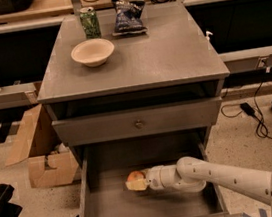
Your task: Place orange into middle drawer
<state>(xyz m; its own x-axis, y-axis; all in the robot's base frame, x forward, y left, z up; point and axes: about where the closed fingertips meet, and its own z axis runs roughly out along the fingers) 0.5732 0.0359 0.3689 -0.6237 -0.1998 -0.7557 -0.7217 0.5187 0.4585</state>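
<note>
The orange [134, 176] is inside the open middle drawer [105, 211], low over its floor left of centre. My gripper [137, 182] reaches in from the right on a white arm and is opening at the orange, its cream fingertips [135, 185] across the fruit's front. Whether the orange rests on the drawer floor I cannot tell.
On the cabinet top [169, 55] stand a cream bowl [92, 51], a green can [89, 22] and a dark chip bag [128, 16]. The drawer front with the brass knob [138, 125] is closed just above. Cardboard boxes [42, 159] lie on the floor at left, cables [258, 118] at right.
</note>
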